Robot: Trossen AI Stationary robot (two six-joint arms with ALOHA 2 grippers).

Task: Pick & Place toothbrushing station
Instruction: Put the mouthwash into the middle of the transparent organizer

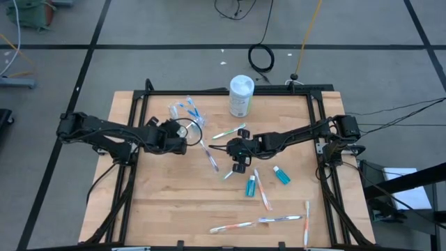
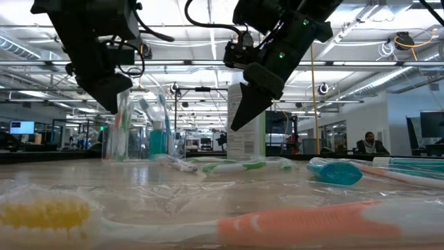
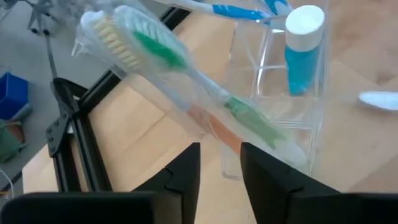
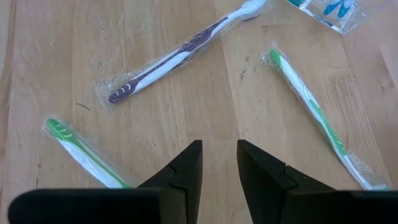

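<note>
The clear plastic cup [image 3: 311, 118] stands at the table's far left, also seen in the high view [image 1: 187, 118]. A teal tube [image 3: 303, 56] stands inside it, white cap up, beside blue toothbrushes. A wrapped green toothbrush [image 3: 186, 68] leans there, handle end low at the cup, head sticking up past the rim. My left gripper [image 3: 221, 162] is open just in front of the cup, with nothing between its fingers. My right gripper [image 4: 219, 165] hangs open over mid-table [image 1: 238, 159], above bare wood between a purple toothbrush [image 4: 168, 59] and two green ones [image 4: 311, 118].
A white canister [image 1: 240, 96] stands at the far edge. Loose wrapped toothbrushes lie mid-table [image 1: 230, 132] and toward the near edge [image 1: 263, 189], [image 1: 233, 226], [image 1: 306, 222]. Two teal tubes [image 1: 251, 185], [image 1: 281, 175] lie right of centre. Black frame rails [image 1: 139, 104] border the table.
</note>
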